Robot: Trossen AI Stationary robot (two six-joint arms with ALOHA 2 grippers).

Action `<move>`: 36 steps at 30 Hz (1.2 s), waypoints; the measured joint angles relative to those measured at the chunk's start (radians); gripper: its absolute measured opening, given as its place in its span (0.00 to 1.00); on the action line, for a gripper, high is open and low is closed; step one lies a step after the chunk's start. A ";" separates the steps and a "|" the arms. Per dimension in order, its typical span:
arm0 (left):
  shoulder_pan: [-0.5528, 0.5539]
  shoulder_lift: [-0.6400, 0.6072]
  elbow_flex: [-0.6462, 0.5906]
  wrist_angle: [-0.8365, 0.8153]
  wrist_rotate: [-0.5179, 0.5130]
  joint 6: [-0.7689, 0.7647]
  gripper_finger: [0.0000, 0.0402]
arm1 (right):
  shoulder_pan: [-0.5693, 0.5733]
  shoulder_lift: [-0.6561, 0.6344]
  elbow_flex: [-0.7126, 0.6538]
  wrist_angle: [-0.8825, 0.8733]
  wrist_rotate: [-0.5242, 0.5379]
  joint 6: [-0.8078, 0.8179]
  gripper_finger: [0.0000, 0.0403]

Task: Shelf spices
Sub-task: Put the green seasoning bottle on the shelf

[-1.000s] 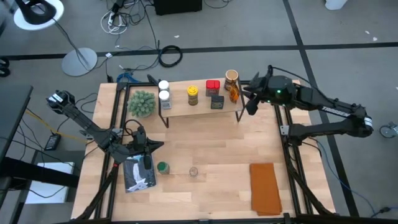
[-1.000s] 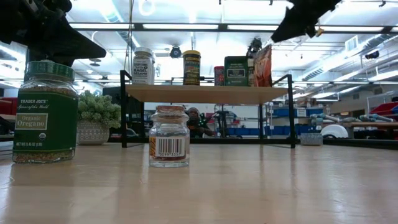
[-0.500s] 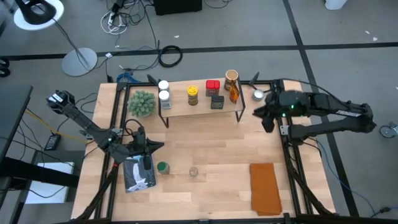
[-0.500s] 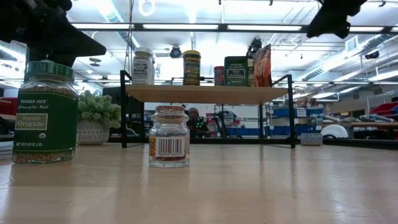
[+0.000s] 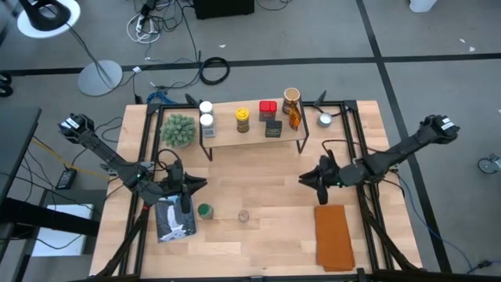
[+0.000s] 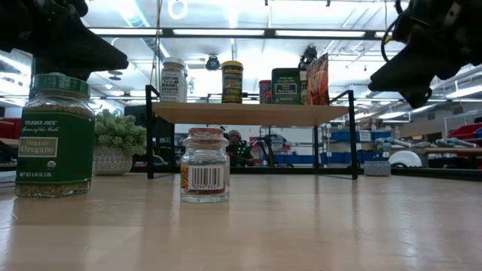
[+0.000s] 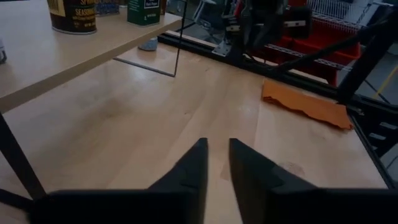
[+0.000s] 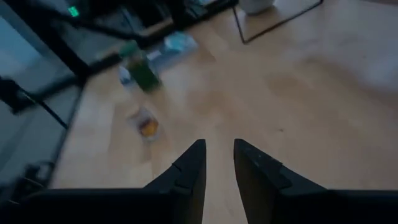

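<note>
High view: the oregano jar [image 5: 204,210] and a small clear jar [image 5: 243,216] stand on the counter [image 5: 258,168], off the shelf [image 5: 252,137]; left gripper [image 5: 186,197] is nearer; right gripper [image 5: 304,178] faces them. Wrist views: both grippers narrow, apparently empty.

Long white ceiling strip lights [image 6: 226,32] flood the low view and leave the dark arm shapes backlit, even soft light falls on the pale wooden worktop [image 5: 266,184] with faint shadows, and the right wrist view is dim and motion-blurred, smearing the green-lidded glass jar [image 8: 142,70].
</note>
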 joint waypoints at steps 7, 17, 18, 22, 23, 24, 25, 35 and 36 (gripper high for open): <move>0.000 0.000 0.000 -0.007 -0.001 0.002 0.40 | 0.025 0.120 -0.023 0.151 0.076 0.036 0.20; -0.001 0.000 0.027 -0.009 0.233 -0.024 0.47 | 0.025 0.251 -0.010 0.211 0.091 0.033 0.20; -0.001 0.000 0.055 -0.069 0.275 -0.048 0.46 | 0.025 0.260 -0.010 0.214 0.091 0.033 0.20; -0.002 0.025 0.230 -0.482 0.360 -0.196 0.44 | 0.024 0.292 -0.010 0.211 0.091 0.033 0.20; -0.003 0.040 0.275 -0.562 0.374 -0.220 0.44 | 0.024 0.299 -0.010 0.213 0.091 0.038 0.20; -0.007 0.058 0.320 -0.622 0.382 -0.236 0.43 | 0.024 0.305 -0.010 0.212 0.091 0.042 0.20; -0.012 0.077 0.360 -0.662 0.394 -0.240 0.43 | 0.024 0.311 -0.010 0.212 0.091 0.046 0.20; -0.100 0.295 0.482 -0.850 0.554 -0.395 0.43 | 0.024 0.324 -0.010 0.211 0.091 0.048 0.20; -0.111 0.313 0.481 -0.860 0.551 -0.408 0.43 | 0.024 0.324 -0.010 0.211 0.091 0.048 0.20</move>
